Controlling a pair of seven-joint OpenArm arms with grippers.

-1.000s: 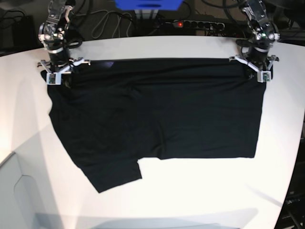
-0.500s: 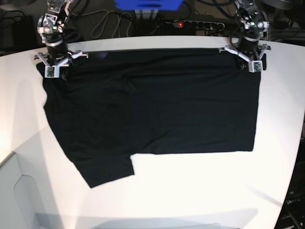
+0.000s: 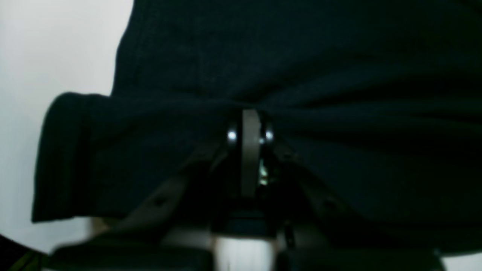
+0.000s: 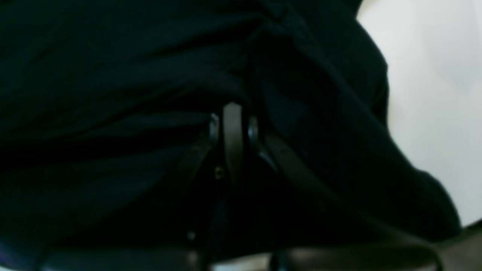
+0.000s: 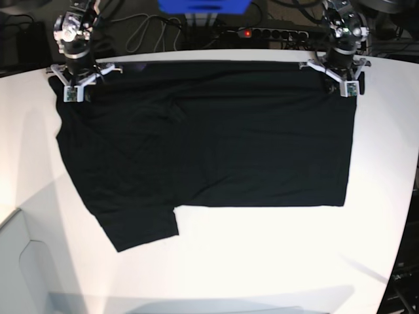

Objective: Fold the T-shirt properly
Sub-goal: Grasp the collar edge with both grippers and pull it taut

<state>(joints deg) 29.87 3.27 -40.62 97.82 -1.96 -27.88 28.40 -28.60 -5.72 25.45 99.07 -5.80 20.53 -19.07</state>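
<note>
The black T-shirt (image 5: 209,137) lies spread on the white table (image 5: 275,261), folded once, with one sleeve (image 5: 141,226) sticking out at the front left. My left gripper (image 5: 340,84) is shut on the T-shirt's far right corner. My right gripper (image 5: 73,88) is shut on the far left corner. In the left wrist view the closed fingers (image 3: 250,150) pinch bunched black cloth (image 3: 339,94). The right wrist view shows its fingers (image 4: 232,139) pressed together in dark folds (image 4: 113,94). The collar's tag is hidden.
A power strip (image 5: 275,33) with a red light, cables (image 5: 150,33) and a blue box (image 5: 203,6) sit behind the table's far edge. White table surface shows in front of the shirt and on both sides.
Both grippers have pulled the shirt's far edge back toward the table's rear. The whole shirt, including the front sleeve, slid away from the front edge.
</note>
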